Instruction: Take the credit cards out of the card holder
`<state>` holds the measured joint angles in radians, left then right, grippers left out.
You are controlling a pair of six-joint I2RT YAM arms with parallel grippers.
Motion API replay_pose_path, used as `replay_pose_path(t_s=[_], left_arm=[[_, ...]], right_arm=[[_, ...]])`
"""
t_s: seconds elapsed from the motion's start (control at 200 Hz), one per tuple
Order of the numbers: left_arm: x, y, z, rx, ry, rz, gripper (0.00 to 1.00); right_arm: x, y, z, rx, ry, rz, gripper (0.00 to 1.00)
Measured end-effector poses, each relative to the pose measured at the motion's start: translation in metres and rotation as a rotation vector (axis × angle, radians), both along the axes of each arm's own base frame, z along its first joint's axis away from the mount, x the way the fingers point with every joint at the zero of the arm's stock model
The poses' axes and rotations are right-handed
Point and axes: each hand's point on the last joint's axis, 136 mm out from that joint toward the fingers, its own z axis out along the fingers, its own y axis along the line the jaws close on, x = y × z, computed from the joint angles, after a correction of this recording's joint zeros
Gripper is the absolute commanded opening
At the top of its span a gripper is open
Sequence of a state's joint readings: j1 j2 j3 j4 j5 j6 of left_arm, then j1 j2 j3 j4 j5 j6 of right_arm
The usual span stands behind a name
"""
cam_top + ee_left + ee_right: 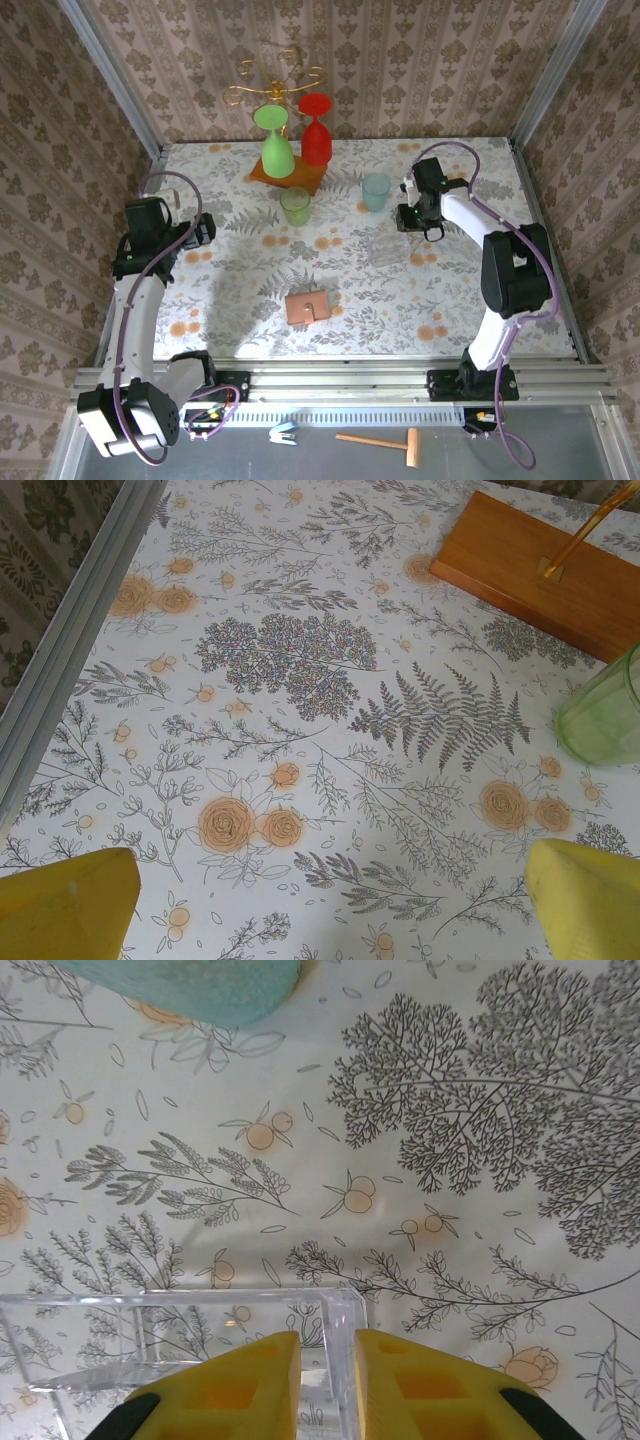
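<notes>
So, the card holder (307,307) is lying flat on the flowery table (230,300), tan side up, near the front middle and well apart from both arms. It looks folded shut, so whatever's in it is hidden.

The right gripper (327,1360) has its yellow fingers on either side of one wall of a clear plastic box (190,1300). Looking through the box, you just see the tablecloth print. A teal cup (376,190) sits just beyond it, and a pale green cup (296,205) stands further left, just beside the wooden stand base (300,182). I can't tell what's in either cup. A green glass (277,150) and a red glass (316,140) are upside down over that base.

The left gripper (325,905) is spread wide, hanging over the print on the left side.
</notes>
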<state>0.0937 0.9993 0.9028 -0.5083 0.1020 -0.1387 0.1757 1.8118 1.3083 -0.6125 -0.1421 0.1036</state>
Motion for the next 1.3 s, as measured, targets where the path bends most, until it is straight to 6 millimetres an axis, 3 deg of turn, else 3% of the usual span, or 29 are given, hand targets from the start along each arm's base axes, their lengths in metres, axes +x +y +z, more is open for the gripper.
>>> replay_pose_path(t_s=[0.85,1.3], left_arm=[[0.0,0.004,0.0,-0.001,0.0,0.012,1.0],[0.0,0.003,0.0,-0.005,0.0,0.007,1.0]], right_arm=[[-0.001,0.003,-0.005,0.0,0.012,0.002,0.14],[-0.002,0.012,-0.004,0.003,0.016,-0.054,0.05]])
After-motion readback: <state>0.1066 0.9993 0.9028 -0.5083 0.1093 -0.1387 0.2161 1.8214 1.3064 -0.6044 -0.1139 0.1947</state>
